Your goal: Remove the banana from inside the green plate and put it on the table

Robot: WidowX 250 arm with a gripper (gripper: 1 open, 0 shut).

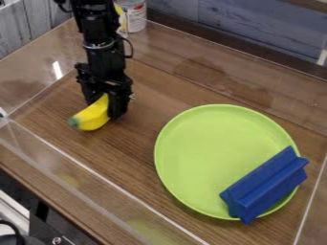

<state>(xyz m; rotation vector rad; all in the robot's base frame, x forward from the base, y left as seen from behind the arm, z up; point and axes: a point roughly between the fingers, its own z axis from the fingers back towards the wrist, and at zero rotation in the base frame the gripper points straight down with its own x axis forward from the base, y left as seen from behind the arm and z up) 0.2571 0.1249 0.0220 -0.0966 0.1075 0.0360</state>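
Near table (166, 77) left wall, banana (88, 116), fingers (102, 103) spread

The upper end of the banana (90, 116) is covered by the gripper (107, 107), so whether it is touched by the fingers cannot be told. The gap between the dark jaws is lost against the dark arm, and their spread cannot be read from the view. The arm above the jaws is cut off by the top edge. Off to the side of the jaws, the blue block (266, 186) covers part of the green plate (205, 153), and the plate's rim beneath it is hidden.
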